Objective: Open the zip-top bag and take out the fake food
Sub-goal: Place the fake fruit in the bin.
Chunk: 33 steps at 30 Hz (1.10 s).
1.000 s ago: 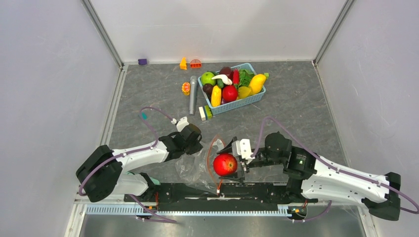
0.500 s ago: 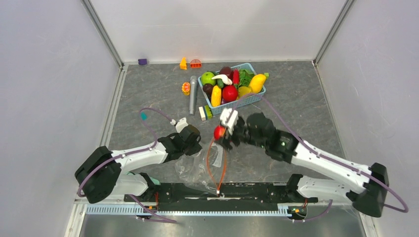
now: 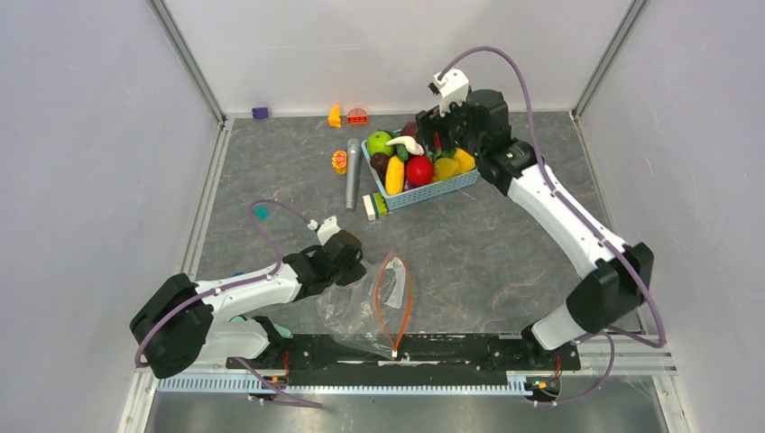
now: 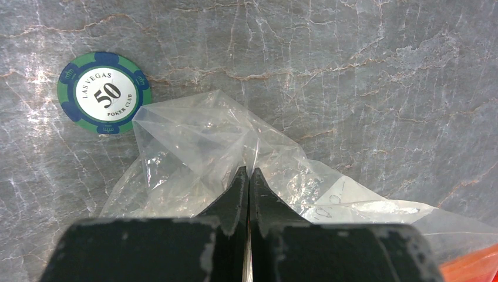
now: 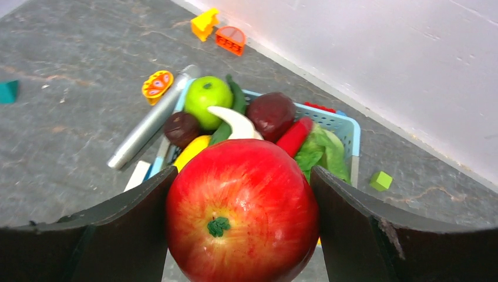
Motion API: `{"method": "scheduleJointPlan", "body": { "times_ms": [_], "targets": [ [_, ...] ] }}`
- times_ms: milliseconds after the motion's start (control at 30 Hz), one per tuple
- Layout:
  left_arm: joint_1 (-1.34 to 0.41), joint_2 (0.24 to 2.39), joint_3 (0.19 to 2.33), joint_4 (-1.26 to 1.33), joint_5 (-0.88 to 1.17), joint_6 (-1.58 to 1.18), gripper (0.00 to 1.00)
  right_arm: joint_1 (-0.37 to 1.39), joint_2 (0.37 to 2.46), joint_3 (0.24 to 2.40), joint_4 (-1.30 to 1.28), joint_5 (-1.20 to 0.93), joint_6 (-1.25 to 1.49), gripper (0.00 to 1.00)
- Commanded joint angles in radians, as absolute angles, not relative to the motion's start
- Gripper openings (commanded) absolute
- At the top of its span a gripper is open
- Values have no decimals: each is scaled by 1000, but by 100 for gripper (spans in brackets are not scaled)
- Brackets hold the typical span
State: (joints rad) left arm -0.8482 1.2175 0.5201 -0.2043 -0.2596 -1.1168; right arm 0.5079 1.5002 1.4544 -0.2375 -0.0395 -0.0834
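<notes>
The clear zip-top bag [image 3: 361, 307] lies crumpled near the front edge, its orange-red zip strip [image 3: 403, 293] spread into an open loop. My left gripper [image 3: 350, 263] is shut on a fold of the bag's plastic [image 4: 194, 147], its fingertips [image 4: 241, 176] pressed together. My right gripper [image 3: 442, 122] hovers above the light-blue basket [image 3: 456, 183] at the back. Its jaws are clamped on a piece of fake food, a red apple [image 5: 242, 211], which the top view hides under the gripper. Several other toy fruits fill the basket [image 5: 347, 124].
A blue-green poker chip [image 4: 104, 93] lies beside the bag. A silver cylinder [image 3: 352, 171] and a small white block [image 3: 369, 207] sit left of the basket. Small toys [image 3: 346, 115] and a purple block [image 3: 261, 113] line the back wall. A green cube [image 5: 381, 180] lies right of the basket.
My right arm has carried the red apple from just above the bag, near the front edge, up and back to over the basket. The left gripper stays shut on the bag.
</notes>
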Motion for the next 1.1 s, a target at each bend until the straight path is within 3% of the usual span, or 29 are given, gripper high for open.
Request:
{"method": "scheduleJointPlan", "body": {
  "times_ms": [0, 433, 1067],
  "targets": [
    [-844, 1204, 514, -183, -264, -1139, 2, 481, 1617, 1577, -300, -7, -71, 57],
    [-843, 1211, 508, -160, -237, -1132, 2, 452, 1887, 1761, -369, 151, -150, 57],
    [-843, 1213, 521, -173, -229, -1119, 2, 453, 1948, 1703, -335, 148, -163, 65]
  ]
}}
